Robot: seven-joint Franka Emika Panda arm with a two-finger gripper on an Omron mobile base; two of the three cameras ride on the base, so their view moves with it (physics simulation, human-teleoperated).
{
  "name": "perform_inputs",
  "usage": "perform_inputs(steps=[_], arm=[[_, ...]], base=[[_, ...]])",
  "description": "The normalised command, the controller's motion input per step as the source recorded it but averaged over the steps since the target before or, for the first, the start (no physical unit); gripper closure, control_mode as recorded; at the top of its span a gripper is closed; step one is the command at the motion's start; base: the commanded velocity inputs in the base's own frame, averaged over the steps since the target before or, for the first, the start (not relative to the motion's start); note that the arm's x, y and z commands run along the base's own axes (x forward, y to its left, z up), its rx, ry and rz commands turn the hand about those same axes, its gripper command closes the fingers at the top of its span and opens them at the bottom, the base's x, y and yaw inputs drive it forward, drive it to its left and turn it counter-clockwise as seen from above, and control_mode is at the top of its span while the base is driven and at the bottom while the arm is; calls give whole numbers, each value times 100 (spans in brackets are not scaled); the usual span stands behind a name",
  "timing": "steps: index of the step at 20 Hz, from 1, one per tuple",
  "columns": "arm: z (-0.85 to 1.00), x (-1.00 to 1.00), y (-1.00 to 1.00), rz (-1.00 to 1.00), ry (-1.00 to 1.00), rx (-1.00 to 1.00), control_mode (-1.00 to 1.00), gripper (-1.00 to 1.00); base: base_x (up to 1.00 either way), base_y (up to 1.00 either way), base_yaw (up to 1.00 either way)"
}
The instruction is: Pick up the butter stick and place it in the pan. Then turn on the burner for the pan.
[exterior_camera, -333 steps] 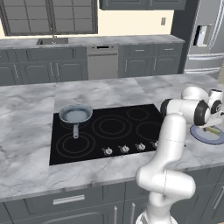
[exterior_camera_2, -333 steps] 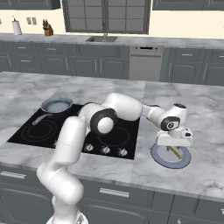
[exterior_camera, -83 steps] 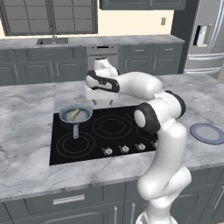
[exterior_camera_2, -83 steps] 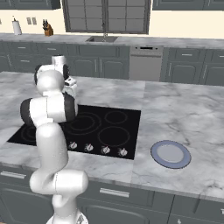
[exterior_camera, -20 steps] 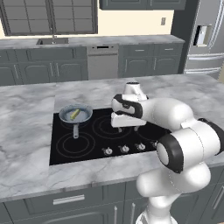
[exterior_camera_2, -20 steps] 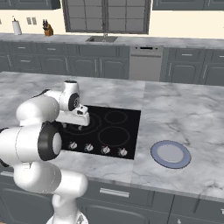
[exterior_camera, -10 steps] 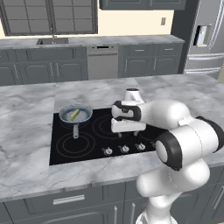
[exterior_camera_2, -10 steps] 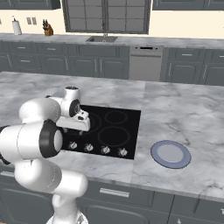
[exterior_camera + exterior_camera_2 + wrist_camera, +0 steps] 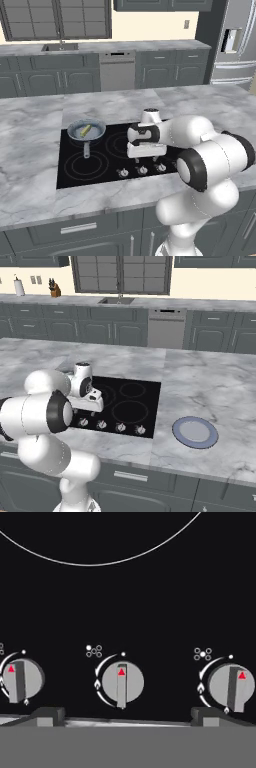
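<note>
The pan (image 9: 86,131) sits on the rear-left zone of the black cooktop (image 9: 75,172), handle toward the front. The pale-yellow butter stick (image 9: 86,130) lies inside it. The burner under the pan is covered by it. My gripper (image 9: 145,159) points down over the row of knobs (image 9: 142,170) at the cooktop's front, well to the right of the pan. In the hand view the gripper (image 9: 127,717) is open and holds nothing, its fingertips (image 9: 47,716) straddling the middle knob (image 9: 121,683). The right base view shows the gripper (image 9: 88,412) above the left knobs (image 9: 101,424).
A flat blue-grey plate (image 9: 195,432) lies on the marble counter right of the cooktop. Two more knobs (image 9: 19,682) (image 9: 231,687) flank the middle one. A grey ring of the centre zone (image 9: 95,559) lies beyond them. The counter's front edge (image 9: 100,207) is close behind the knobs.
The hand has come down and toward the front edge, closing on the knob row. Its jaws stayed open. Pan and butter stick have not moved.
</note>
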Motion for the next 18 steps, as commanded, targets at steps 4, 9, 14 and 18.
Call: perform_inputs(steps=[4,9,14,18], arm=[[-23,-2,0,0,0,0,-100,-100],[-23,-1,0,0,0,0,-100,-100],[-22,0,0,0,0,0,-100,-100],[-19,-1,2,0,0,0,-100,-100]], base=[[0,0,0],[0,0,0],[0,0,0],[0,0,0]])
